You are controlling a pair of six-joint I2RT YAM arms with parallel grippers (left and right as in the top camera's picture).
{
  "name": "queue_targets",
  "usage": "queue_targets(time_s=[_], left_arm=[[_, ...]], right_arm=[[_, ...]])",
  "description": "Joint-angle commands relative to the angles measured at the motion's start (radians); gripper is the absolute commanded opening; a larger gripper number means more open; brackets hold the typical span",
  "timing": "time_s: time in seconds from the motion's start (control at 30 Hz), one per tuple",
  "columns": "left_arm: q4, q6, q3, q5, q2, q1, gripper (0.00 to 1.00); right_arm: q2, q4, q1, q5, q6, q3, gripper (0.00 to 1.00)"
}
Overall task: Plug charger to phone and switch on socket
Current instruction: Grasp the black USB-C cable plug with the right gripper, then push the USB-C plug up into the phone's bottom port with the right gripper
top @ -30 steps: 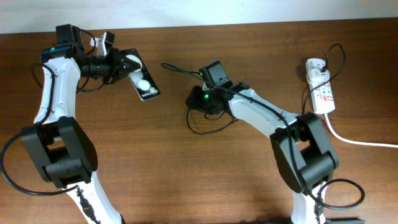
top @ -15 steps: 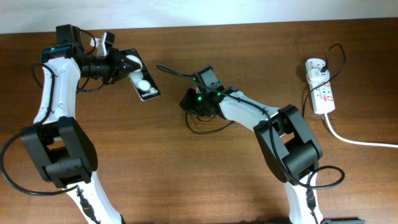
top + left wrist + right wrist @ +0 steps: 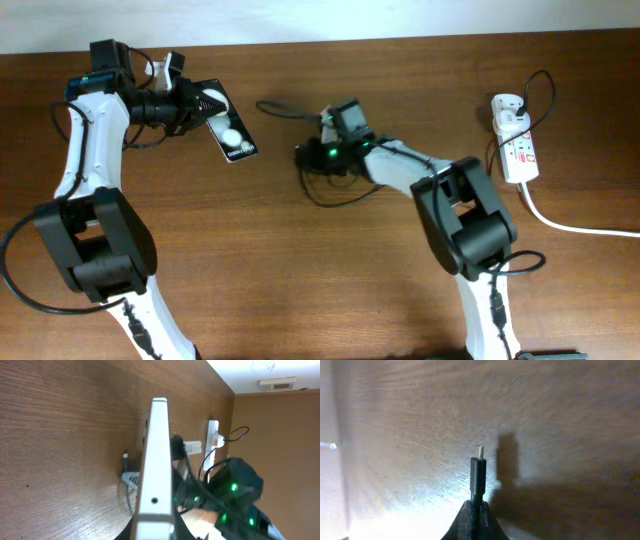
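Observation:
The black phone (image 3: 231, 126) is held tilted at the far left of the table by my left gripper (image 3: 197, 106), which is shut on its end. In the left wrist view the phone (image 3: 157, 460) shows edge-on, its pale edge pointing away from the jaws (image 3: 155, 530). My right gripper (image 3: 304, 156) is to the right of the phone and apart from it. It is shut on the charger (image 3: 285, 112), whose black connector tip (image 3: 478, 472) sticks out of the jaws (image 3: 475, 519) over the wood. The white socket (image 3: 518, 148) lies at the far right with the white plug adapter (image 3: 507, 108) in it.
The black cable (image 3: 335, 198) loops on the table under the right arm and arcs over to the adapter (image 3: 545, 85). The socket's thick white cord (image 3: 575, 226) runs off the right edge. The socket also shows in the left wrist view (image 3: 212, 442).
My right gripper has moved left toward the phone with the connector, and its wrist has turned. The cable loop shifted with it. The left arm and phone have not moved.

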Motion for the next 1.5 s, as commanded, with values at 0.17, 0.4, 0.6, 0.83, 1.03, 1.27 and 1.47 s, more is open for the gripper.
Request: queue_targets(time_s=[0.17,0.4,0.6,0.83,1.03,1.27,1.47], left_arm=[[-0.005,0.018,0.005,0.042,-0.006,-0.032,0.0],[-0.003,0.105,0.005,0.128,-0.006,-0.117,0.0],[-0.005,0.161,0.005,0.288,-0.006,-0.134,0.0],[0.016,0.177,0.005,0.425,-0.006,-0.177,0.0],[0.107,0.202,0.005,0.53,-0.006,-0.245,0.0],[0.165,0.18,0.006,0.6,-0.006,-0.267,0.0],[0.199,0.063,0.006,0.632,-0.006,-0.267,0.0]], right_arm=[[-0.264,-0.232,-0.159,-0.356,-0.431,-0.014,0.04],[-0.515,-0.581,-0.24,-0.359,-0.573,-0.016,0.04],[-0.673,-0.726,-0.265,-0.364,-0.649,-0.05,0.04],[-0.985,-0.687,-0.364,-0.364,-0.612,-0.3,0.04],[-1.083,-0.356,-0.373,-0.458,-0.369,-0.611,0.04],[-1.083,0.033,-0.324,-0.401,-0.136,-0.813,0.04],[-1.081,0.234,-0.078,-0.158,0.026,-0.813,0.04]])
